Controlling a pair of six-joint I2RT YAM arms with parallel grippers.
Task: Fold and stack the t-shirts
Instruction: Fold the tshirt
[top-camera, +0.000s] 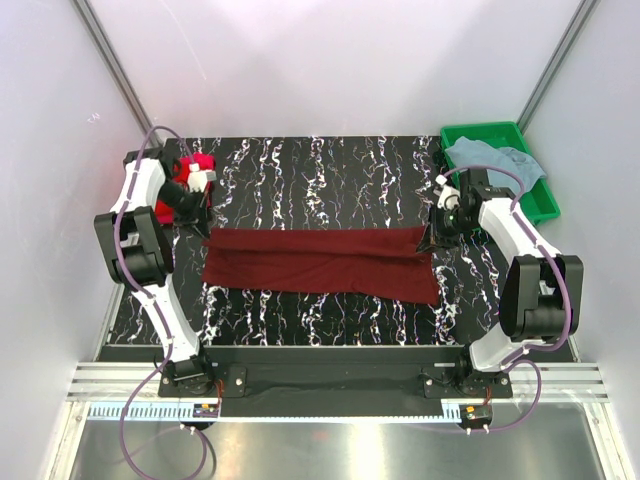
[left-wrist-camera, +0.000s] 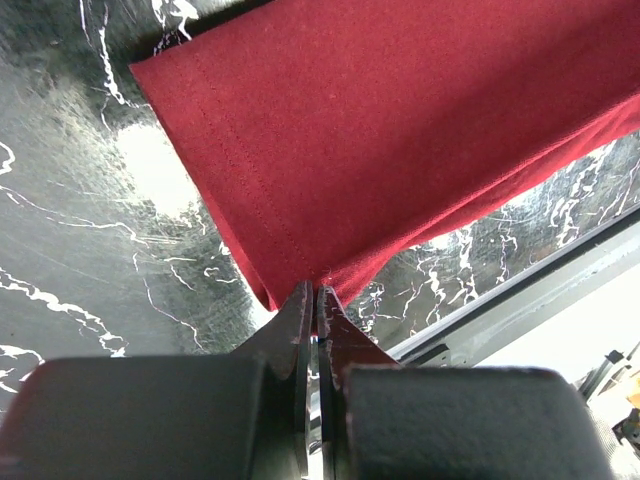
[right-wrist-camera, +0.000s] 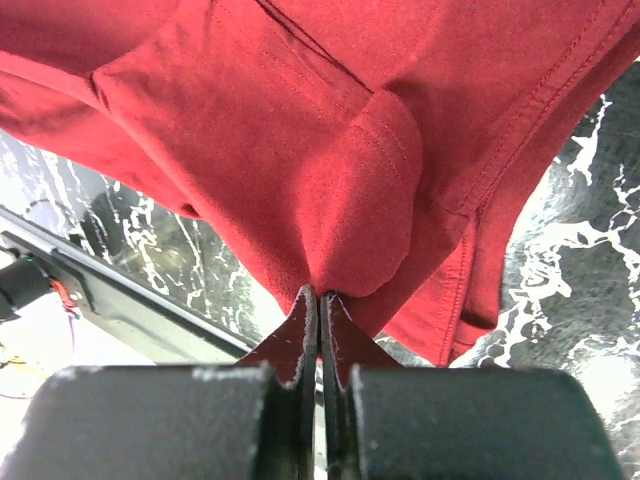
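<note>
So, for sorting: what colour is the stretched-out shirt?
The shirt is dark maroon; top external view shows it best.

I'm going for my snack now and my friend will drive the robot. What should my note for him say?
Left gripper: fingers shut on the left end of the maroon shirt.
Right gripper: fingers shut on its right end.
Maroon shirt: lies as a long narrow band across the table.
Red shirt: bunched at the far left corner.
Grey-blue shirt: crumpled in the green tray, far right.
Pink shirt: not seen.
Done: the maroon shirt looks folded lengthwise.
Left: fold it across, set it down, then fold and stack the others. No stack yet.
</note>
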